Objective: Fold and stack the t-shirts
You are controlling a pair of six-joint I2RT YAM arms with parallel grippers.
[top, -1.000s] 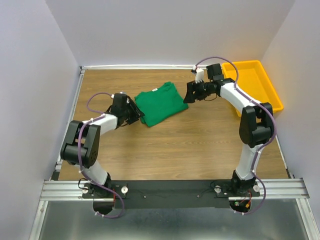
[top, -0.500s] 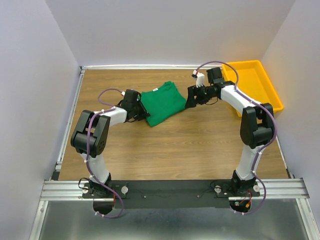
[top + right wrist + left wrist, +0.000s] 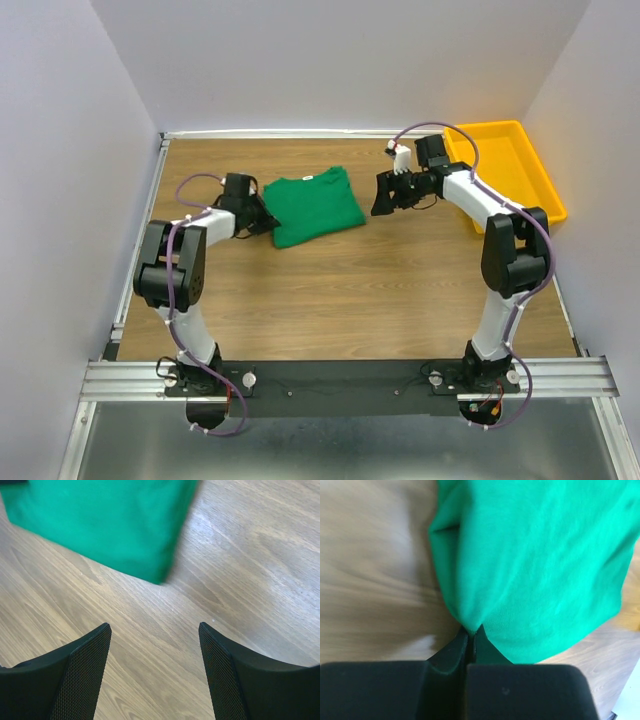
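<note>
Left hand (image 3: 470,634) pinching t-shirt (image 3: 315,205) edge, collar pointing away

A wood-grain table top (image 3: 350,290) is enclosed by plain pale walls: a far wall (image 3: 340,60), a left wall (image 3: 60,200) and a right wall (image 3: 605,110). A white strip (image 3: 280,133) is seen along the table's far edge. The near edge is bounded by a slotted aluminium rail (image 3: 120,380), nearer than which a dull grey surface (image 3: 350,450) is seen. Even, soft light is cast throughout.
</note>
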